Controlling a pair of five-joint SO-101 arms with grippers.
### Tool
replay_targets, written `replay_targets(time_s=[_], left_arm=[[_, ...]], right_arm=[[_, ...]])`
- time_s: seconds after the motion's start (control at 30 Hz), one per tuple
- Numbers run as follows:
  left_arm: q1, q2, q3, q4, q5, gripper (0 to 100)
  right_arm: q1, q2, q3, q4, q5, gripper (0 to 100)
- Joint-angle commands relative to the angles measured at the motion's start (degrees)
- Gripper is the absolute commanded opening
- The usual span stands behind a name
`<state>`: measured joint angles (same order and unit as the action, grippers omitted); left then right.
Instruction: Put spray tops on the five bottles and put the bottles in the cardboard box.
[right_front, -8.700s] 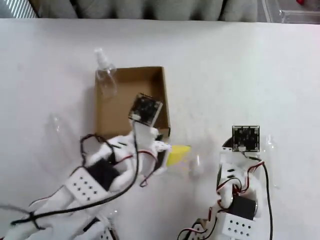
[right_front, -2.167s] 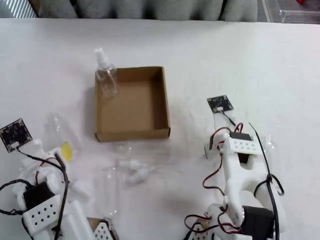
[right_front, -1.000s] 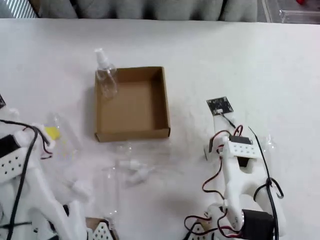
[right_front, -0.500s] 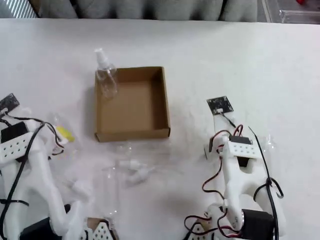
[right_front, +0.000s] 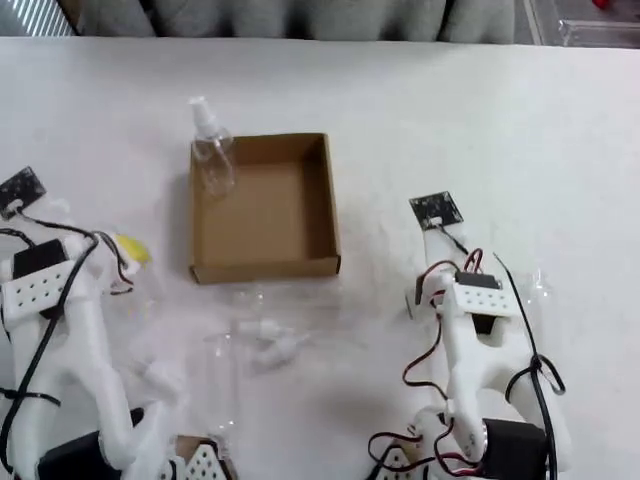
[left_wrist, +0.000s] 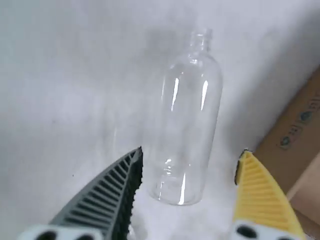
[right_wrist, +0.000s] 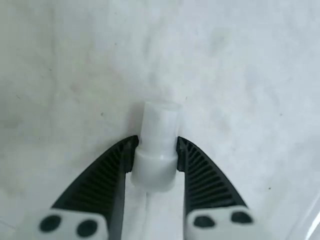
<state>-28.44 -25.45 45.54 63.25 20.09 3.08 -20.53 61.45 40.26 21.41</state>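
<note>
A clear bottle (left_wrist: 187, 120) with no top lies on the white table, left of the cardboard box (right_front: 265, 205). My left gripper (left_wrist: 191, 154) is open, its grey and yellow fingers on either side of the bottle's base. My right gripper (right_wrist: 156, 142) is shut on a white spray top (right_wrist: 156, 160) that rests on the table to the right of the box, and it also appears in the high view (right_front: 415, 298). One bottle with a spray top (right_front: 212, 150) stands at the box's far left corner.
More clear bottles lie in front of the box (right_front: 265, 298) and nearer the front edge (right_front: 222, 375). Loose white spray tops (right_front: 268, 338) lie between them. Another clear bottle (right_front: 535, 285) lies beside the right arm. The box's brown wall (left_wrist: 300, 145) is close to the yellow finger.
The left arm has swung away from the box to the table's left and now straddles the lying bottle. The right arm has hardly shifted.
</note>
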Motion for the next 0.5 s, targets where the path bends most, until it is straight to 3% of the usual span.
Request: replay_targets(time_s=[0.0, 0.47], left_arm=[[1.19, 4.53, -3.87, -2.11, 0.53, 29], [-0.57, 26.68, -22.42, -2.37, 0.7, 29]], right_arm=[[-0.75, -1.01, -0.26, -0.84, 0.62, 1.5], [-0.75, -1.01, -0.26, -0.84, 0.62, 1.5]])
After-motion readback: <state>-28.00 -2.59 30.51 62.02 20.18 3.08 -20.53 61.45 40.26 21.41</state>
